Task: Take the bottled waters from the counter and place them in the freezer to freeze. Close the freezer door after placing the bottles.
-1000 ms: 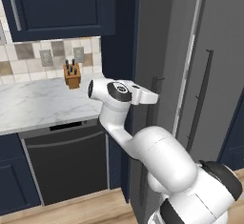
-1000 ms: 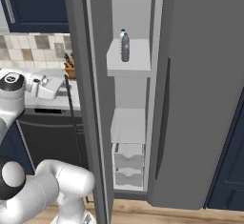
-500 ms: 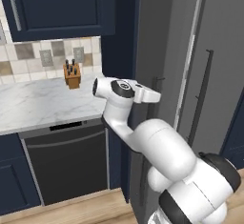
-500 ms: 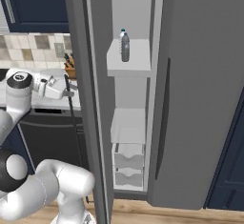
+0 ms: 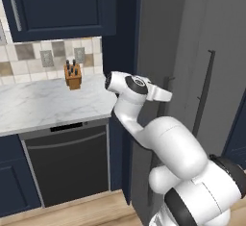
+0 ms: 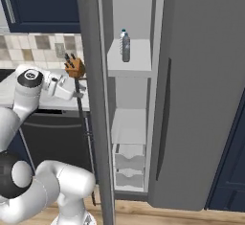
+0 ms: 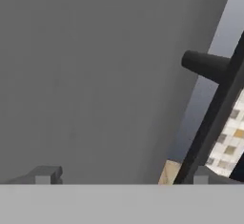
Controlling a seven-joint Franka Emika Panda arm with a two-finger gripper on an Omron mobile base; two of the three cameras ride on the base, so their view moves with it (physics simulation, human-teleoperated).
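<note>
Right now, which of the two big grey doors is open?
The narrow freezer door on the left: it's swung out, showing white shelves and two bottled waters. The wide door is shut.

Grey freezer door, dark bar handle; white-walled freezer; white grey-veined worktop; blue-capped bottled waters.

1. A white shelf is seen high inside the freezer, set between its white inner walls.
2. Two bottled waters with blue caps are stood upright on that shelf, toward its left side.
3. Lower white shelves are stacked near the bottom of the compartment.
4. A white marble counter is seen left of the freezer.
5. A wooden knife block is stood at the counter's far edge, against the tiled wall.
</note>
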